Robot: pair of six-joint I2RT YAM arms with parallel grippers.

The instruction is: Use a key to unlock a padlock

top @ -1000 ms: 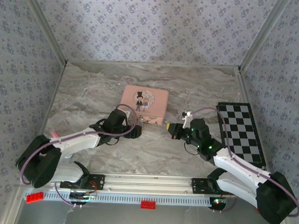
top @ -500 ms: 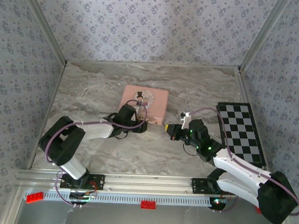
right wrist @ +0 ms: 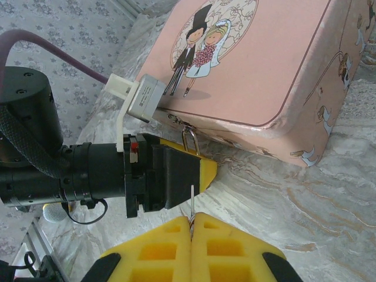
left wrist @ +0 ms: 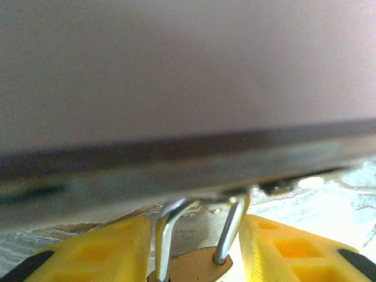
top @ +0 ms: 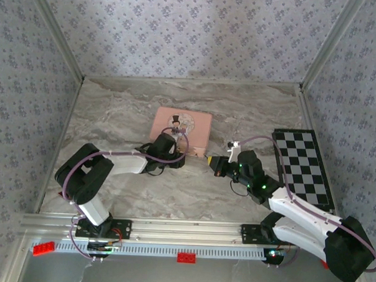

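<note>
- The pink tin (top: pixel 182 129) lies flat near the middle of the marbled worktop (top: pixel 114 113), and a checkered board (top: pixel 302 165) lies well apart at the right.
- The padlock (left wrist: pixel 194 267) hangs at the tin's near side, its silver shackle reaching up to the tin's edge.
- The left pincer (left wrist: pixel 197 249) is at the tin's near side with one yellow finger on either side of the padlock. They are very close to it, but I cannot tell whether they actually clamp it.
- The right pincer (right wrist: pixel 191 226) is just right of the left one, clenched on the key (right wrist: pixel 191 202).
- The key stands out from between the pressed fingers as a thin dark sliver. Its free end points towards the left pincer and the padlock.
</note>
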